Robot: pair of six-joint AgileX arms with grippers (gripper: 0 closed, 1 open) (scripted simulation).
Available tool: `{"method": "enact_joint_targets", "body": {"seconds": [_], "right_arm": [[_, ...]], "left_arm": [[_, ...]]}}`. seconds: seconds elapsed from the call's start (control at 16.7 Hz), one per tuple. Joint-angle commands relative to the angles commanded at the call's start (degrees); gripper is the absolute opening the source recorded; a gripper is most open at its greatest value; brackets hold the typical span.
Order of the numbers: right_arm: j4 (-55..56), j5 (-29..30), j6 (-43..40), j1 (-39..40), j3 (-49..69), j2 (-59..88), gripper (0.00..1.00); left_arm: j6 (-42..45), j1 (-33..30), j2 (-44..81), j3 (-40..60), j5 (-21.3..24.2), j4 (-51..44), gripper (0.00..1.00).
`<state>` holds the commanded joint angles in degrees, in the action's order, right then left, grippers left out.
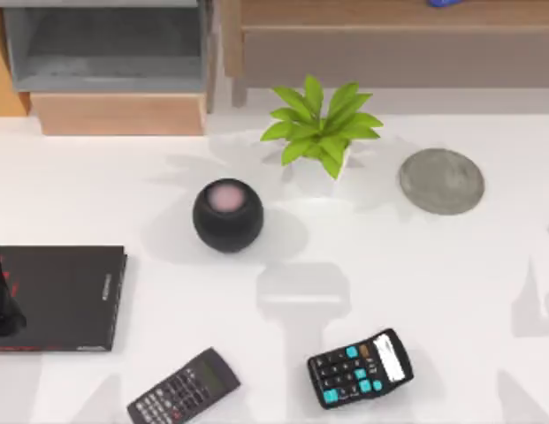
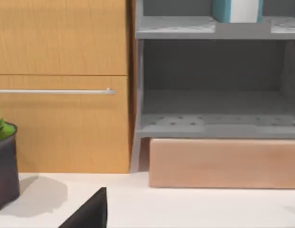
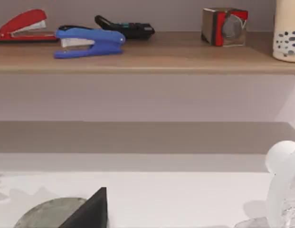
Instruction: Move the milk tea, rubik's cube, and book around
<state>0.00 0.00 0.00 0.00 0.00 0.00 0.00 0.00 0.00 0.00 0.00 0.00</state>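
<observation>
The milk tea (image 3: 287, 31) stands at the end of a wooden shelf, dark pearls showing at the bottom of its cup. Beside it on that shelf sits the rubik's cube (image 3: 224, 26), with red and silvery faces. The book (image 2: 235, 10), teal with white page edges, stands upright on the upper level of a grey shelf unit (image 2: 214, 126). My left arm (image 1: 2, 291) is at the table's far left, over a thin black book (image 1: 57, 296). A dark part of my left gripper (image 2: 90, 211) and of my right gripper (image 3: 90, 211) shows low in each wrist view.
On the table are a green plant (image 1: 320, 128), a black round speaker (image 1: 227, 215), a grey coaster (image 1: 441, 180) and two calculators (image 1: 360, 368) (image 1: 183, 389). A red stapler (image 3: 23, 24) and a blue stapler (image 3: 88, 42) share the wooden shelf. A white object (image 3: 285, 190) stands near the right gripper.
</observation>
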Motion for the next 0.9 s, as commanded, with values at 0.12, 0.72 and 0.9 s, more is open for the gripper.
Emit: {"method": "enact_joint_targets", "body": {"seconds": [0.12, 0.72, 0.9], "right_arm": [[0.0, 0.0, 0.0, 0.0, 0.0, 0.0, 1.0], [22.0, -8.9, 0.6, -8.5, 22.5, 32.8, 1.0], [29.5, -12.3, 0.7, -12.3, 32.1, 52.6, 1.0]], "left_arm": [[0.0, 0.0, 0.0, 0.0, 0.0, 0.0, 1.0], [0.0, 0.0, 0.0, 0.0, 0.0, 0.0, 1.0], [0.0, 0.0, 0.0, 0.0, 0.0, 0.0, 1.0]]}}
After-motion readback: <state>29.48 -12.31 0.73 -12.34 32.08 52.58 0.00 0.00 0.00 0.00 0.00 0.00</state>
